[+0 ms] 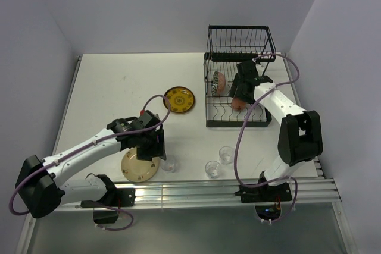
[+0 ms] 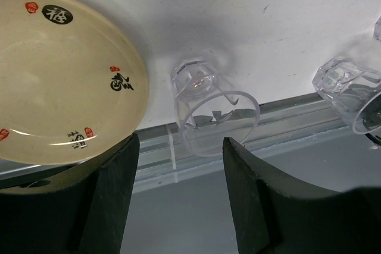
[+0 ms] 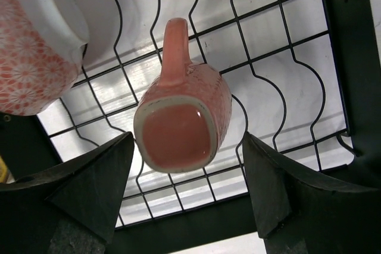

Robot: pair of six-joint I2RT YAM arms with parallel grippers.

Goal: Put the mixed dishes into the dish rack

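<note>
I see the right gripper (image 3: 187,147) released above the orange mug (image 3: 181,126) in the dish rack (image 1: 238,123); near left, the left gripper (image 2: 181,144) straddles a clear glass (image 2: 205,117), unclenched

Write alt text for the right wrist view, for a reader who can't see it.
An orange-and-white mug rests on the wire floor of the black dish rack, between the fingers of the open right gripper, neither touching it; its handle points to the picture's top. A second mug of the same pattern shows at upper left.

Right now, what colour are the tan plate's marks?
Black characters and red seals on the tan plate, best in left wrist view.
</note>
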